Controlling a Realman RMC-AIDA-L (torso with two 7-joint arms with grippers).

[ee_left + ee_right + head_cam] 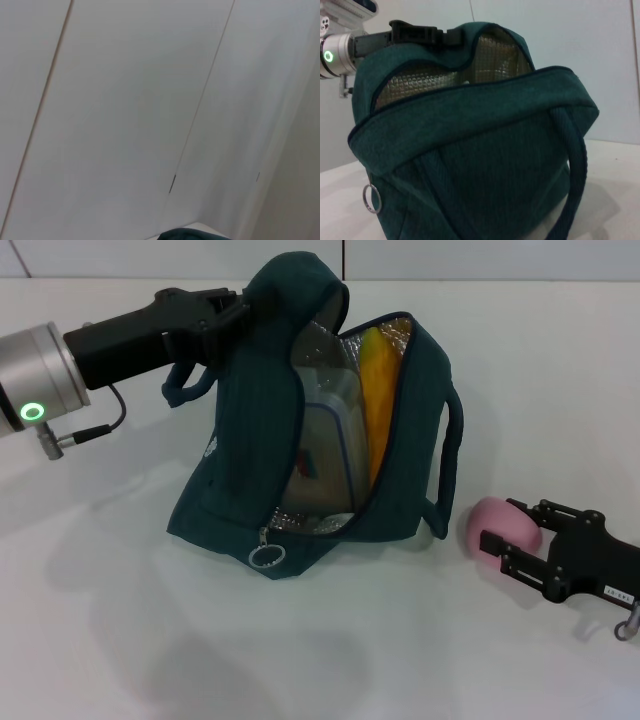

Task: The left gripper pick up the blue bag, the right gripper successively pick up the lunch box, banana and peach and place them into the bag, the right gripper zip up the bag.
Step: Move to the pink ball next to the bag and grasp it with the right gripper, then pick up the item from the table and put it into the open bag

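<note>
the blue bag (pixel 240 440) stands on the white table (pixel 120 620), its mouth wide open so the silver lining shows. the left gripper (pixel 232 312) is clenched on the upper edge of the bag's left flap, holding that side up and back. inside, the lunch box (pixel 325 450) stands on edge against the lining, and the banana (pixel 378 400) lies beside it, leaning along the right wall. the peach (pixel 500 526) sits on the table just to the right of the bag, outside it. the right gripper (pixel 506 532) is low at the peach, its fingers spread with one on each side of the fruit, not visibly pressing. the step in hand looks to be grasping the peach. to do it well, the fingers should probably close gently across the widest part so the round fruit neither rolls away nor bruises, then lift clear of the bag's right handle (pixel 452 455) before moving over the opening and lowering into the free space by the banana. the left grip needs to stay firm so the mouth stays open. counted: one bag, one lunch box, one banana, one peach, two grippers, one zipper ring pull (pixel 266 556) hanging at the front.
</note>
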